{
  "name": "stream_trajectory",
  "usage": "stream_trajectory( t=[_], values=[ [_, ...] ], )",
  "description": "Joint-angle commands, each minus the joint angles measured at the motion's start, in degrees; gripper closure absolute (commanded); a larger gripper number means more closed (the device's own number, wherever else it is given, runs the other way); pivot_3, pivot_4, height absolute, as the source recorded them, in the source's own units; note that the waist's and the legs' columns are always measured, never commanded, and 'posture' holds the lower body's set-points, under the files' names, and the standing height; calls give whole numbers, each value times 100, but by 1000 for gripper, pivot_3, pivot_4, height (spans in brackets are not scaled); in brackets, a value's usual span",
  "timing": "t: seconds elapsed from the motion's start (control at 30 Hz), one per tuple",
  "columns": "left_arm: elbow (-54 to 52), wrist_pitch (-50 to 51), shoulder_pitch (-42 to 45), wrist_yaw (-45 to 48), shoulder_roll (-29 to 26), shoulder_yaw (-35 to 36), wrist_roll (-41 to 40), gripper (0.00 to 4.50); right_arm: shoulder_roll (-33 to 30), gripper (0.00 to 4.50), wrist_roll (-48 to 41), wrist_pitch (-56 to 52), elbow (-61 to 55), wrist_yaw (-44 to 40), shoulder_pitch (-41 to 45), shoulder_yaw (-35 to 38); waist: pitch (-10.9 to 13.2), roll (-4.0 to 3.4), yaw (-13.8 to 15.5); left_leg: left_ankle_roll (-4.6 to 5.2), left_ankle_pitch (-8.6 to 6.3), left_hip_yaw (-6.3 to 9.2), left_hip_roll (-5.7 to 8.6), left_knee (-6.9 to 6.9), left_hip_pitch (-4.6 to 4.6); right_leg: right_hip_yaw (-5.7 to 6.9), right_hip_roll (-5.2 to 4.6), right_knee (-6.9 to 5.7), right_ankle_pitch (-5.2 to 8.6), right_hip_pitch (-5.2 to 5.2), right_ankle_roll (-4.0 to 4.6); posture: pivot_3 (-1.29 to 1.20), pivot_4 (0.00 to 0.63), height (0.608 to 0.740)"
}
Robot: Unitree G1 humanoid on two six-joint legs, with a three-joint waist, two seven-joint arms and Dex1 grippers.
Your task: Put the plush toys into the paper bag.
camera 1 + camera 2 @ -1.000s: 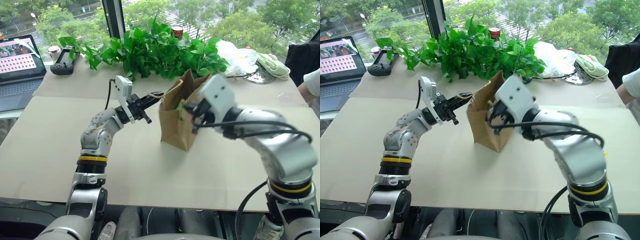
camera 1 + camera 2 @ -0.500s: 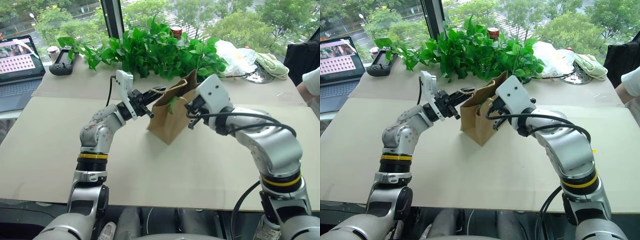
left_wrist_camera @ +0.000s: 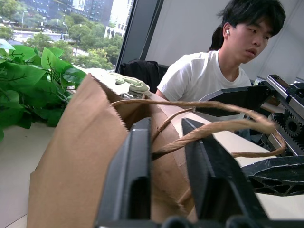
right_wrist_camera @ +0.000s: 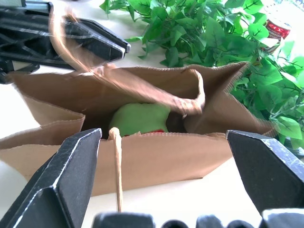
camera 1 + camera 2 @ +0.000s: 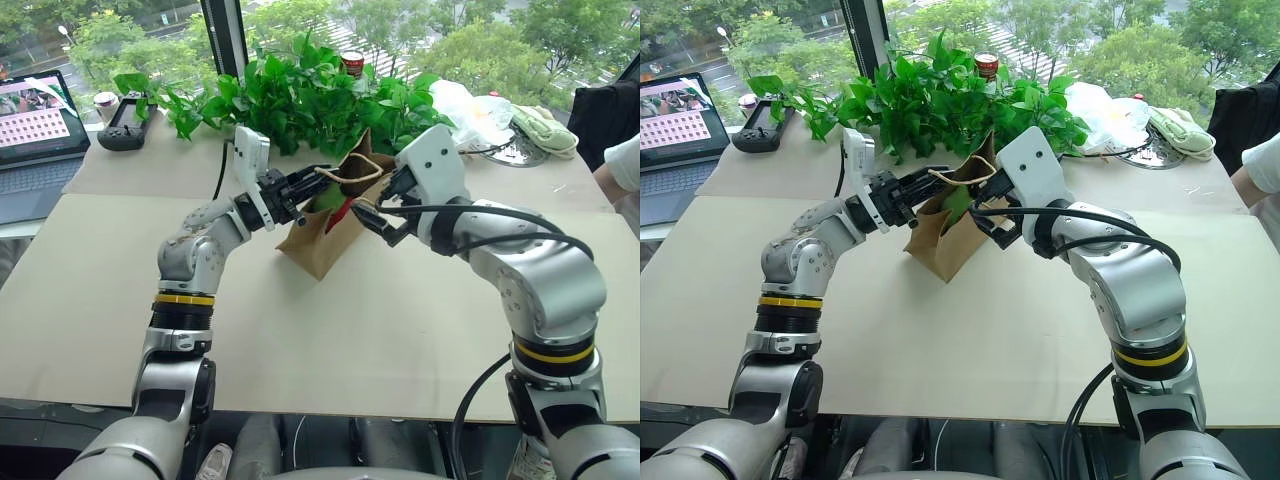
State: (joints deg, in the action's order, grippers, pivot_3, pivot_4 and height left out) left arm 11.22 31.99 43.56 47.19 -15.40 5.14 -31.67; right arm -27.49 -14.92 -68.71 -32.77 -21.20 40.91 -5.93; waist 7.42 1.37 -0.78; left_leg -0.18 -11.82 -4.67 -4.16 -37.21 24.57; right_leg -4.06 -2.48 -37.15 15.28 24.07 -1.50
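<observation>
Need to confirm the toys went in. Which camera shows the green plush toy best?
The right wrist view: it looks straight into the open paper bag, where the green plush toy lies with a bit of red beside it. The head views show only a green patch at the bag's mouth; the left wrist view shows the bag's outside.

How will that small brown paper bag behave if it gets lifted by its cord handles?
The small brown paper bag already leans over on the table, so it probably tips easily. Its thin walls look creased and would likely flex. Holding a light-green plush toy and a red one, it should stay light.
</observation>
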Motion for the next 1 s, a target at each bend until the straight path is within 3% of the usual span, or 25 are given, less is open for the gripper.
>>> stream_trajectory(
  t=[0.03, 0.07, 0.53, 0.67, 0.7, 0.77, 1.0],
  values=[
    [-179, 188, 62, 33, -125, 125, -190, 1487, 35, 0, -131, 111, -248, -28, 102, 282, 0, 0, 0, 0, 0, 0, 0, 0, 0, 0, 0, 0, 0, 0, 0, 0, 150, 713],
    [-240, 266, 42, 22, -167, 170, -238, 1133, 45, 0, -182, 146, -287, -72, 108, 337, 0, 0, 0, 0, 0, 0, 0, 0, 0, 0, 0, -1, 0, 0, 0, 0, 150, 713],
    [-1117, 1327, -238, -581, -706, 1198, -1317, 1133, -84, 0, -1725, -124, -597, -759, 418, 1849, 0, 0, -1, 0, 0, 2, -1, 2, -1, 1, -2, 0, 0, -2, 0, 0, 150, 713],
    [-1259, 1441, -1021, -401, -1098, 1391, -1398, 1133, -451, 0, -2333, -482, -481, -1087, 158, 2280, 0, 0, -27, 0, 0, -4, -1, 13, -13, -2, -4, 0, 0, -4, 0, 0, 150, 713],
    [-1268, 1413, -1116, -366, -1146, 1373, -1392, 1089, -509, 499, -2419, -494, -492, -1106, 92, 2304, 0, 0, -28, 0, 0, -4, -1, 18, -17, -2, -4, 0, 0, -6, 0, 0, 150, 713],
    [-1309, 1244, -1313, -264, -1251, 1250, -1261, 1089, -698, 921, -2582, -535, -558, -1207, -100, 2324, 0, 0, -13, 0, 0, -3, -2, 21, -18, 0, -3, -1, 0, -6, 0, 0, 150, 713],
    [-1219, 792, -1554, -76, -1306, 899, -888, 1089, -1088, 3428, -3464, -434, -786, -1607, -586, 2590, 0, 0, 29, -5, 6, -3, 2, 18, -18, -1, -6, 6, 0, -15, 0, 0, 150, 713]
  ],
)
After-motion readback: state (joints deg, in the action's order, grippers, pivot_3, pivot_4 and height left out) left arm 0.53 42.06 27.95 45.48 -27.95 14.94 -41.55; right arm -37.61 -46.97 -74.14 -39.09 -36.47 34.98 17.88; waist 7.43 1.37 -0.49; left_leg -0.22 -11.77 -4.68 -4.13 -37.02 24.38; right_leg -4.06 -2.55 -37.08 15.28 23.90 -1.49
